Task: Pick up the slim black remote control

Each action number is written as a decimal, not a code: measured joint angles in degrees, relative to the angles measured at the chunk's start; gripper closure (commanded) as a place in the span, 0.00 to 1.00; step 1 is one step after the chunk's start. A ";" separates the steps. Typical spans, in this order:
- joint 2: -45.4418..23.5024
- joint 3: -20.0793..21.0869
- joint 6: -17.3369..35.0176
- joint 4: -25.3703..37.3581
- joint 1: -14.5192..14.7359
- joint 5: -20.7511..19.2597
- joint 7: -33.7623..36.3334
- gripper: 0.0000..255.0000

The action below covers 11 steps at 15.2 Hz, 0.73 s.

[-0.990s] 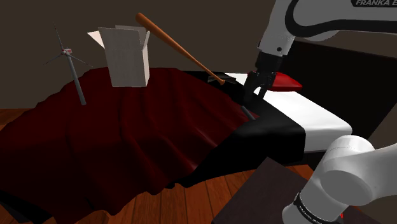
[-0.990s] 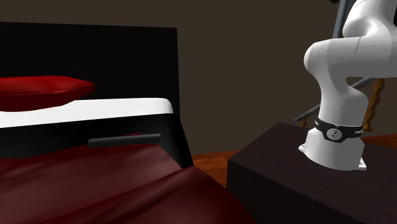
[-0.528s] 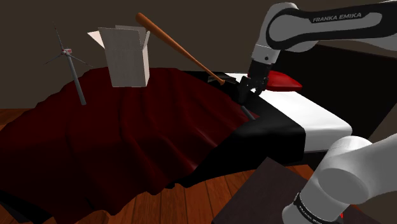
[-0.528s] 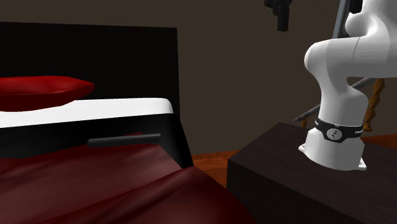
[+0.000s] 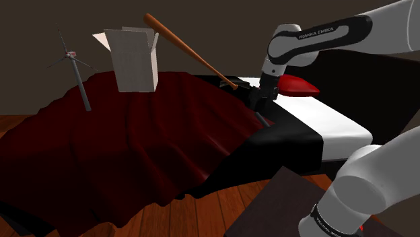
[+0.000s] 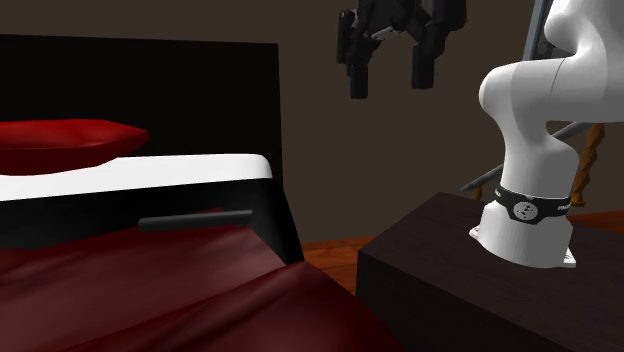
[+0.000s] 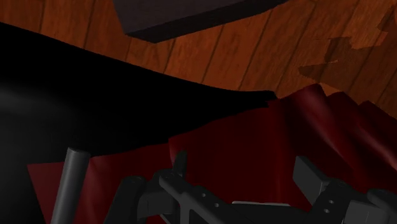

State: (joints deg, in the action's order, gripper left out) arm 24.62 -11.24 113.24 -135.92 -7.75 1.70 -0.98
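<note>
The slim black bar-shaped remote control [image 6: 195,220] lies flat on the bed [image 6: 150,175], along the line where the black cover meets the dark red blanket [image 6: 150,290], with a glossy red pillow [image 6: 70,140] further up by the black headboard [image 6: 150,90]. Because it lies flat and is narrow, it probably calls for a grasp across its width from above. The all-black two-finger tool [image 6: 390,70] hangs in the air over the bed with its fingers spread apart and nothing between them, a stance that suits straddling so thin a thing. In the wrist view the remote control [image 7: 70,184] sits beside one finger [image 7: 180,163], outside the gap, so the tool seems to need a sideways shift before it descends. The white arm's upper link carries the readable lettering "FRANKA EMIKA" [image 5: 316,31]. The round emblem [image 6: 525,208] on the black band at the arm's base is too small to read.
</note>
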 measured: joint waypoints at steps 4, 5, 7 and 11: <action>-6.87 -2.49 3.98 2.50 -1.19 0.49 -1.13 0.00; -8.53 -3.32 4.63 3.37 -1.64 0.63 -1.76 0.00; -12.26 -4.82 6.40 5.07 -2.35 1.26 -2.89 0.00; -19.63 -7.09 8.72 9.47 -3.56 3.23 -4.59 0.00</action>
State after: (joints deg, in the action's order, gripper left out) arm 4.99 -18.33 121.96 -126.45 -11.32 4.93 -5.57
